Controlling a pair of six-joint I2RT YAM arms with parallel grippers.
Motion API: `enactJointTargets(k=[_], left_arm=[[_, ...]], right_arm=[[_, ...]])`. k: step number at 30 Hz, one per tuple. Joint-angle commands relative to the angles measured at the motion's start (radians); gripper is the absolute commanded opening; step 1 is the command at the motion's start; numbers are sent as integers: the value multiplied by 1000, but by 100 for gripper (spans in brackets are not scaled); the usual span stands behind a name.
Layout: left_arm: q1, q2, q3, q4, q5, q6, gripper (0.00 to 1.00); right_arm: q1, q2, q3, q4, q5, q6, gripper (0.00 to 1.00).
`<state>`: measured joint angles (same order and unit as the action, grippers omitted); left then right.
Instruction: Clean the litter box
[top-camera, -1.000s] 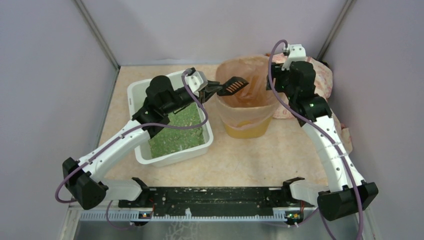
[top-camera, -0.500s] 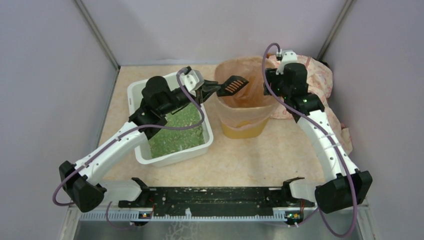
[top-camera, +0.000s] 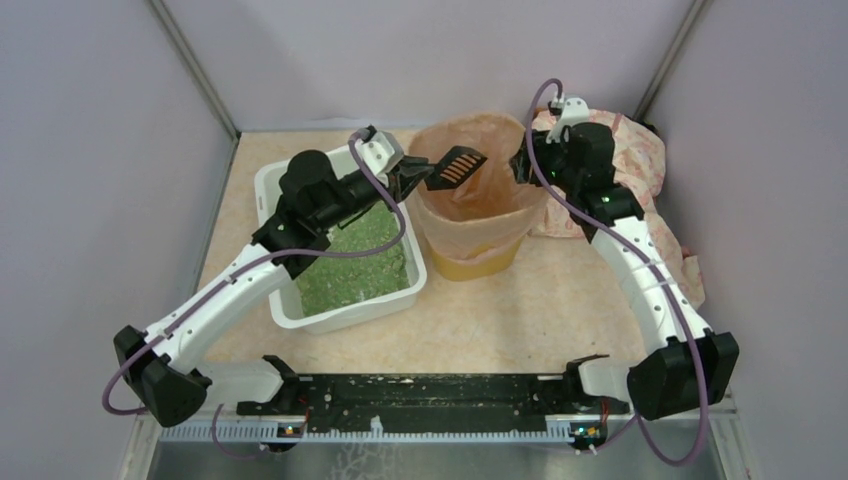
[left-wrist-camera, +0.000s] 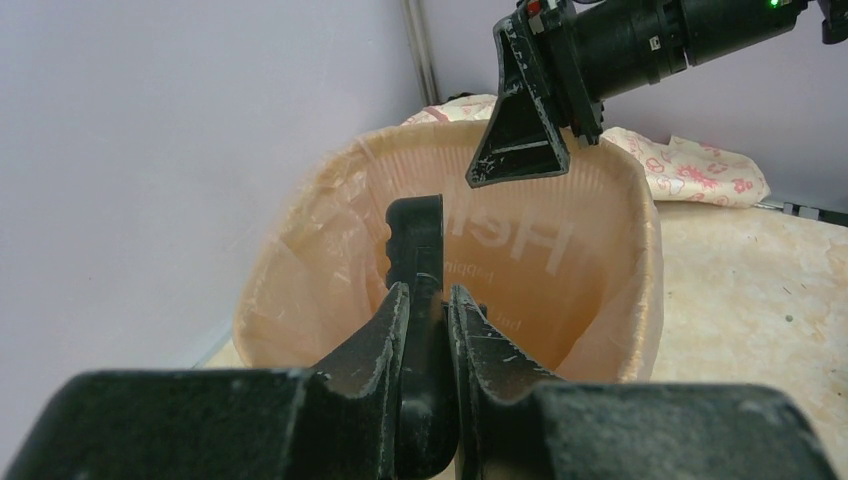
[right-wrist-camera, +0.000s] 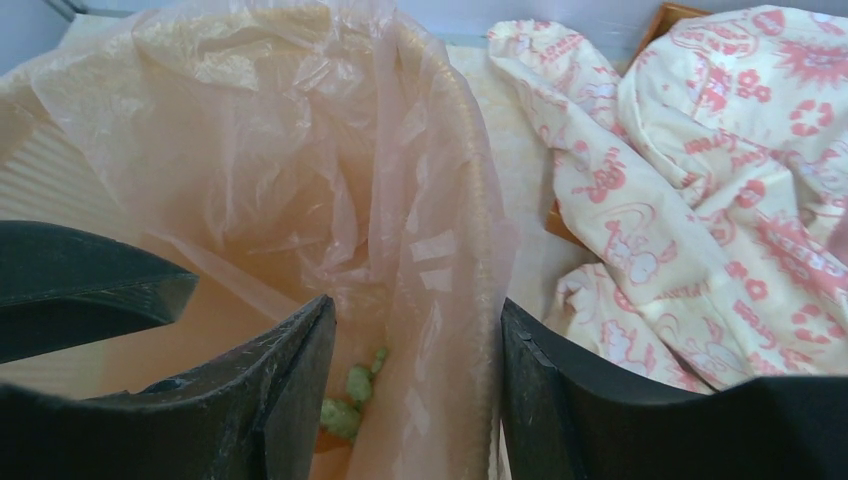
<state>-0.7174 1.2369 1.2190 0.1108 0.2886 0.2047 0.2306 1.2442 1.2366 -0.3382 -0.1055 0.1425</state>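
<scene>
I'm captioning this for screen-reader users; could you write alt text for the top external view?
The left claw holds a black slotted scoop over a bag-lined orange bin, while the right claw sits at its right rim. A white litter box of green litter sits left of the bin, a patterned cloth to its right.

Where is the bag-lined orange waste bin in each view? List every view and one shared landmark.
Top external: the bag-lined orange waste bin sits centre back.
Left wrist: it fills the centre.
Right wrist: its liner fills the left half.
Shared landmark: the red-printed white cloth beside it.
</scene>
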Motion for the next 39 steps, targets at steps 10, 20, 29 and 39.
enactJointTargets(k=[10, 20, 29, 39], left_arm=[[2, -66, 64, -6, -118, -59, 0], [208, -35, 197, -19, -88, -446, 0], [610, -113, 50, 157, 255, -907, 0], [1089, -273, -390, 473, 510, -1308, 0]], right_arm=[[56, -19, -38, 79, 18, 30, 59], [7, -130, -30, 83, 79, 19, 62], [5, -256, -85, 69, 138, -18, 62], [6, -310, -140, 60, 51, -24, 65]])
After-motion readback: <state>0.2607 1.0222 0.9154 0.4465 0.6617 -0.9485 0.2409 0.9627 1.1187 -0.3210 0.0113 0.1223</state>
